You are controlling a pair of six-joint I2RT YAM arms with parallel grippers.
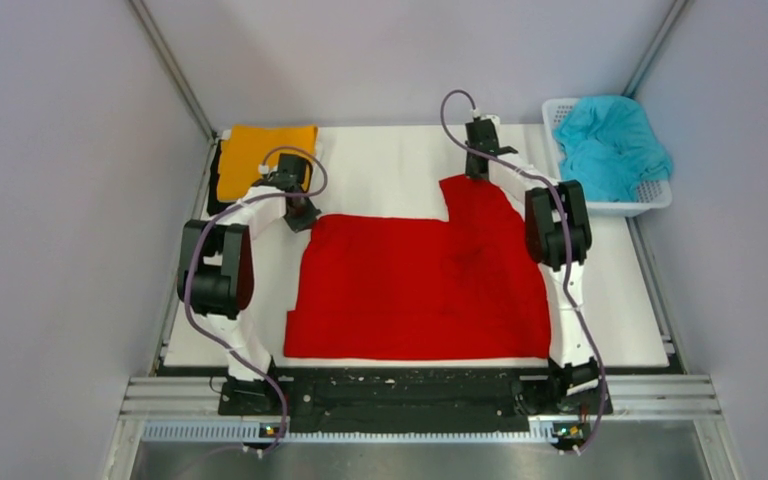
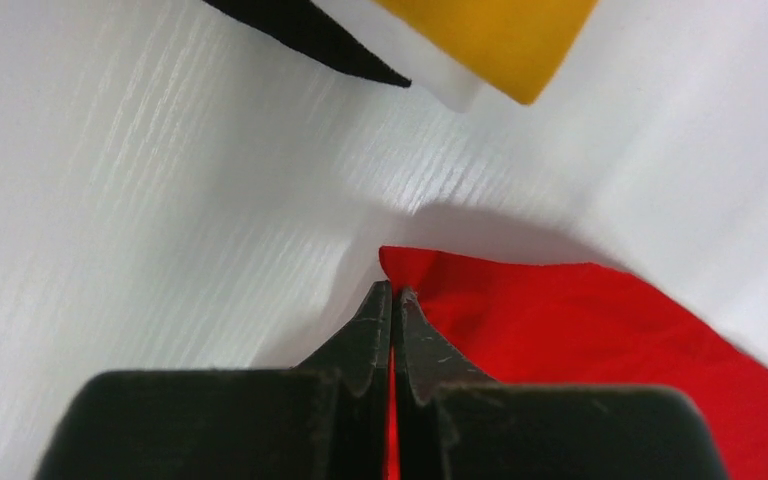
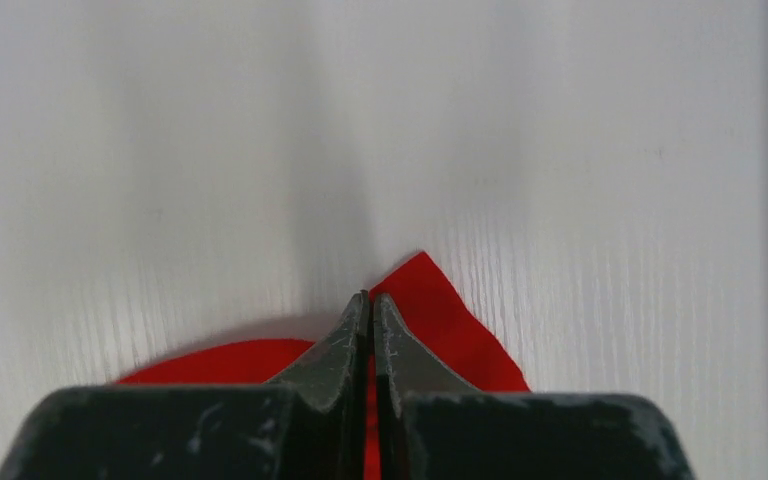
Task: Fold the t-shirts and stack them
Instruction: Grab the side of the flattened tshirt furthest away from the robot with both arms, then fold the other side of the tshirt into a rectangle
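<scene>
A bright red t-shirt (image 1: 420,285) lies spread on the white table. My left gripper (image 1: 303,216) is shut on its far left corner, and the red cloth (image 2: 580,330) shows between the jaws in the left wrist view. My right gripper (image 1: 476,172) is shut on the shirt's far right corner (image 3: 440,320). A folded orange t-shirt (image 1: 263,155) lies on a stack at the back left, with a black shirt edge (image 2: 310,35) and a white layer (image 2: 410,50) under it. A teal t-shirt (image 1: 610,145) is heaped in the basket.
A white perforated plastic basket (image 1: 650,200) stands at the back right corner. Grey walls close in the table (image 1: 390,165) on the left, right and back. A black rail (image 1: 410,385) runs along the near edge between the arm bases.
</scene>
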